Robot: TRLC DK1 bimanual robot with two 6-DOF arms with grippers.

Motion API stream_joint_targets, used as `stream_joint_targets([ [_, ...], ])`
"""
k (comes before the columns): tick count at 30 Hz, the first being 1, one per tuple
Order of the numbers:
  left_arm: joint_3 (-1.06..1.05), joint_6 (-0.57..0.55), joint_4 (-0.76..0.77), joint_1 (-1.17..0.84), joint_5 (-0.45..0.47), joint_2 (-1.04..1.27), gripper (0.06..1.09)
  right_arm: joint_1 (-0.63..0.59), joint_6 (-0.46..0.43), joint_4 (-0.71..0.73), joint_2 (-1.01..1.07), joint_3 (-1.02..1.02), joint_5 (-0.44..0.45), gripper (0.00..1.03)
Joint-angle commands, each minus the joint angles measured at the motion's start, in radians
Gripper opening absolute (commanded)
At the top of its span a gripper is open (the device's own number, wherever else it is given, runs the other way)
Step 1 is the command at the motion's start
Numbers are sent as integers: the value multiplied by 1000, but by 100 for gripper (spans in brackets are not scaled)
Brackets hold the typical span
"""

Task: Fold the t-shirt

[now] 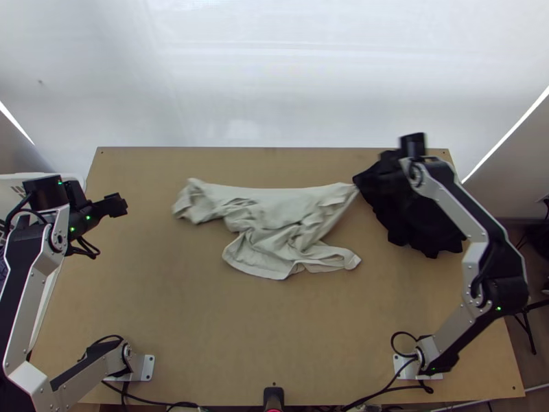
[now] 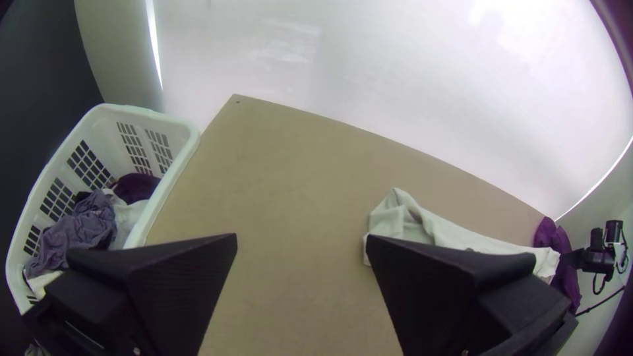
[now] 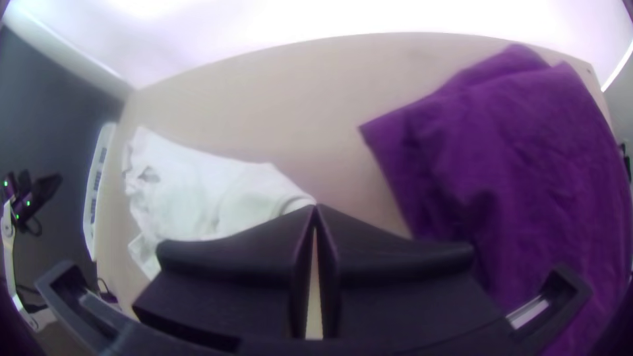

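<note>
We see a white screen [image 1: 274, 82] rising beyond the far edge of the wooden surface [image 1: 206, 329]. On the surface, the t-shirt [image 1: 274, 213] lies a little beyond the middle, off-white and unfolded. It is loosely crumpled: its far edge runs fairly straight from a bunched left end to a corner drawn out on the right, while the middle is rumpled into creases and a flap spreads towards the near side.

Just beside that right corner, a purple cloth [image 3: 527, 165] lies at the far right of the surface, wrinkled, with one pointed corner towards the left. At the surface's left edge we have a white basket [image 2: 148, 115] with slotted sides. In it are heaped a lilac cloth [image 2: 82, 231], some white cloth [image 2: 128, 217] and a smaller dark purple piece [image 2: 135, 186].

Our right gripper [image 1: 359, 181] is at the far right, by the purple cloth's left corner. Its fingers are closed together at the tips, pinching the t-shirt's right corner. Our left gripper [image 1: 118, 204] is over the left part of the surface, near the basket and well apart from the t-shirt. We see its fingers spread wide, with nothing between them.
</note>
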Motion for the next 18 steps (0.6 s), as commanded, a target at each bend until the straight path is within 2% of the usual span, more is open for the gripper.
stream_joint_targets([
  [1,-7,5,-4,-18,0,-4,101,-170,74,82,-6,-113,83,3],
  [3,-7,5,-6,-30,0,-6,102,-186,79,100,-11,-132,102,3],
  [4,-9,5,-7,-38,0,-8,102,-190,85,115,-23,-148,108,12],
  [5,-10,5,-7,-44,0,-11,102,-190,85,123,-35,-160,108,36],
  [7,-16,5,-7,-55,0,-15,102,-184,84,123,-48,-168,115,96],
  [8,-19,5,-6,-56,0,-15,103,-169,71,117,-63,-168,115,99],
  [10,-23,7,-6,-59,0,-15,103,-124,27,114,-132,-179,115,99],
  [13,-23,10,-7,-59,0,-18,103,15,-45,115,-239,-185,115,99],
  [14,-26,12,-6,-59,0,-20,103,78,-65,117,-258,-183,115,97],
  [18,-29,13,-6,-65,0,-27,103,310,-165,22,-230,-128,134,75],
])
